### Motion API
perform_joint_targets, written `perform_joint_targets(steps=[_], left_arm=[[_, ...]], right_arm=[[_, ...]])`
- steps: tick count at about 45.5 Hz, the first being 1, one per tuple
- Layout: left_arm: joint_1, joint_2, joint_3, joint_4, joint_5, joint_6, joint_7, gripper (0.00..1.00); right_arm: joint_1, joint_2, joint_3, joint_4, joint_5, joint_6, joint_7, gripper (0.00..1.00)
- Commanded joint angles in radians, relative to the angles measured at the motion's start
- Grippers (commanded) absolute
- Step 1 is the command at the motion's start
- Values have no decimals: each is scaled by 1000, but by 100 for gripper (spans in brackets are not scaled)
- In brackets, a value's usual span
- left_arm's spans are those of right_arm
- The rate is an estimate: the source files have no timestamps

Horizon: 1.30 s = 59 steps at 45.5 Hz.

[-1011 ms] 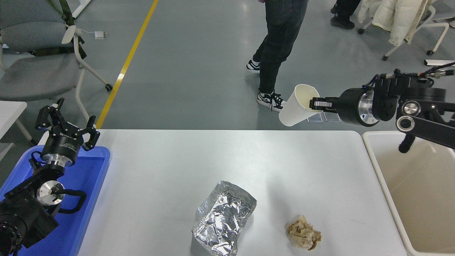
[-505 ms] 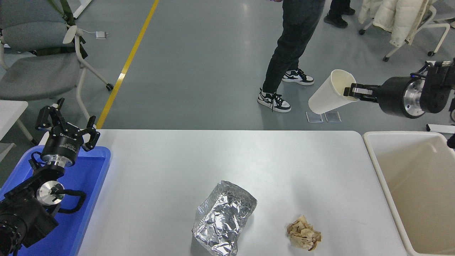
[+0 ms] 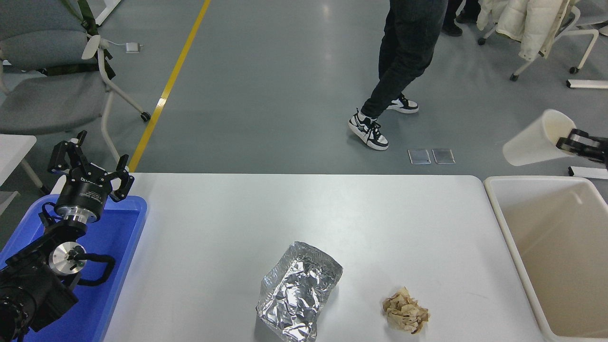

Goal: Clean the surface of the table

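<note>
At the right edge, above the far rim of the beige rectangular plastic bin (image 3: 503, 223), the right gripper (image 3: 569, 141) pinches the rim of a white paper cup (image 3: 534, 140), which is tilted with its base pointing left. On the large white table surface (image 3: 247, 223), near the front edge, lie a crumpled silver foil tray (image 3: 298, 289) and, to its right and apart from it, a crumpled brown paper wad (image 3: 405, 311). The left gripper (image 3: 90, 164) rests parked over the blue plastic tray (image 3: 128, 228), fingers spread wide. A person's legs (image 3: 403, 52) stand on the floor beyond.
</note>
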Motion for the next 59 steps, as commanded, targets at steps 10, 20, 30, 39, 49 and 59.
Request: perform_joint_targets(steps=[10,20,30,39,49,59], left_arm=[[0,0,0,1,0,2,0,100],[0,0,0,-1,0,2,0,100],[0,0,0,-1,0,0,0,100],[0,0,0,-1,0,0,0,100],[0,0,0,1,0,2,0,100],[0,0,0,1,0,2,0,100]], right_arm=[[-259,130,3,-433,219,3,197,0],[-369,231,5,-578,268,-1,237,0],[-463,420,6,-845,377,13,238,0],[-520,515,5,-964,437,5,234,0],[-560,689,5,-1203,445,0,215,0],[-577,736,5,-1220,483,-36,198,0]])
